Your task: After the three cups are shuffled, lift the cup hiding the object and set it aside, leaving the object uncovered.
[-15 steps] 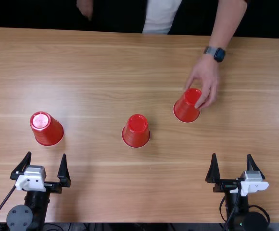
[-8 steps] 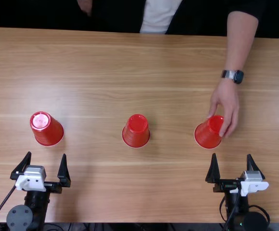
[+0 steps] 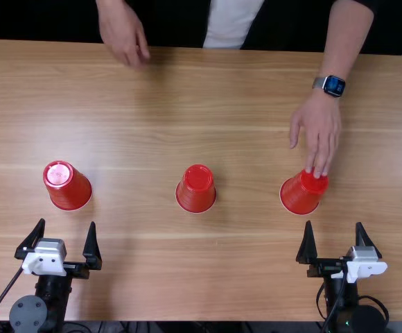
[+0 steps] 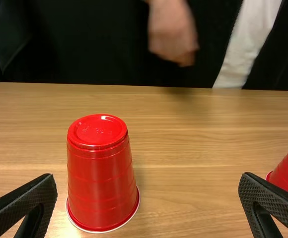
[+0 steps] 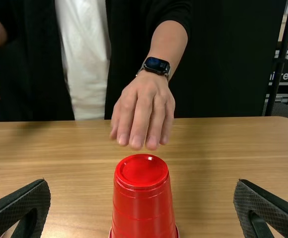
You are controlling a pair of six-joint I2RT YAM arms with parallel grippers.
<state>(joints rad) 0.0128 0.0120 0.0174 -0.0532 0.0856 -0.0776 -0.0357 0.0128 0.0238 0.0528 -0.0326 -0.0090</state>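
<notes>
Hand off the right cup, second hand in

Since half a second ago the person's watch hand (image 3: 317, 135) has let go of the right cup (image 3: 303, 192) and drawn back; the cup has not shifted in that time. A full second ago that cup sat farther out and nearer the middle, under the same hand. The person's other hand (image 3: 123, 31) has come in over the far edge of the tabletop (image 3: 187, 97), on the left side.

Three red plastic cups, all upside down, in a rough row across the near half of the tabletop. Left cup (image 3: 66, 186) and middle cup (image 3: 196, 189) unmoved, well apart from each other.

Watch hand: fingers spread, palm down. From above the fingertips overlap the right cup's upturned base; the right wrist view shows them above and behind it, not touching.

Left pincer (image 3: 66, 225): fingers wide apart, holding nothing, at the near edge just short of the left cup. Right pincer (image 3: 333, 226): fingers wide apart, holding nothing, at the near edge just short of the right cup. Neither touches a cup.
</notes>
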